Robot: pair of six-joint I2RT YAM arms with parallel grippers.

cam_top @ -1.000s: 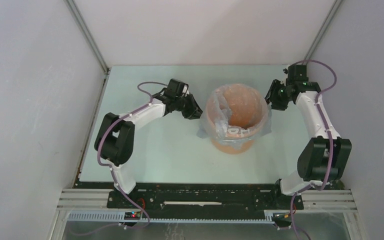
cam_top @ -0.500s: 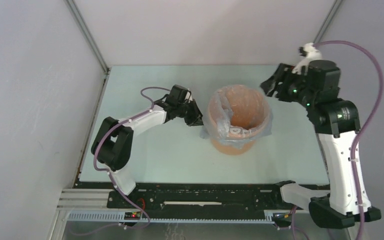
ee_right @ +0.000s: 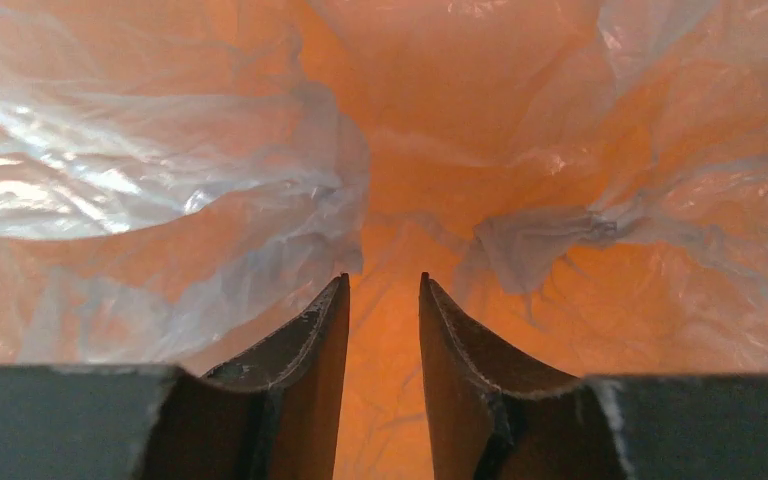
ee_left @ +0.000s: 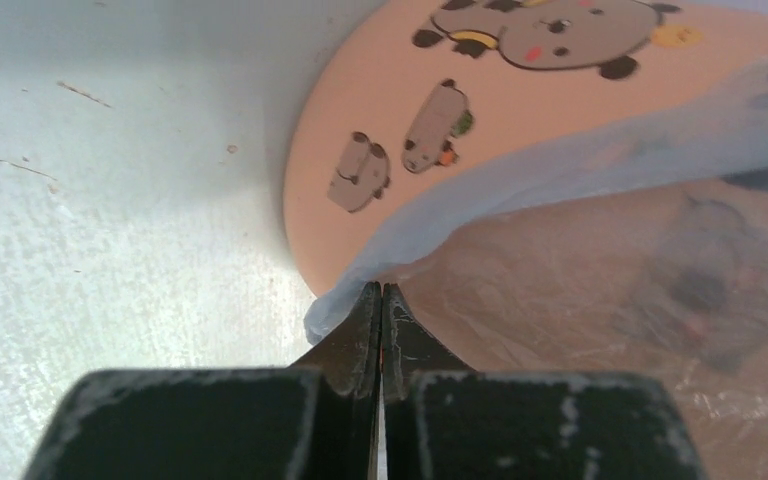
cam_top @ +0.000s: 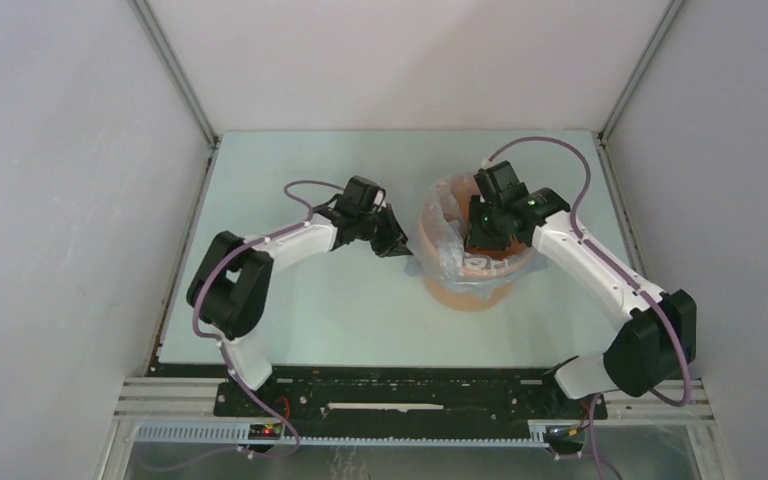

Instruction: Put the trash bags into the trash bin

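The orange trash bin (cam_top: pixel 465 295) stands upright at the table's middle. The pale blue trash bag (cam_top: pixel 438 245) lines it, with its film folded out over the rim and hanging down the left side. My left gripper (cam_top: pixel 398 247) is low beside the bin's left wall. In the left wrist view it (ee_left: pixel 381 290) is shut on the bag's hanging edge (ee_left: pixel 332 313), against the bin (ee_left: pixel 560 100). My right gripper (cam_top: pixel 482 238) reaches down into the bin's mouth. In the right wrist view it (ee_right: pixel 384 282) is open by a narrow gap with nothing between the fingers, and wrinkled bag film (ee_right: pixel 160 180) is all around it.
Cartoon animal stickers (ee_left: pixel 550 25) mark the bin's wall. The pale green tabletop (cam_top: pixel 290 300) is fenced by white walls at the left, back and right. A black rail (cam_top: pixel 390 395) carrying the arm bases runs along the near edge.
My right arm rose from the bin's far right and swung over the rim, down into the bin. My left gripper edged towards the bin and shut on the bag's edge.
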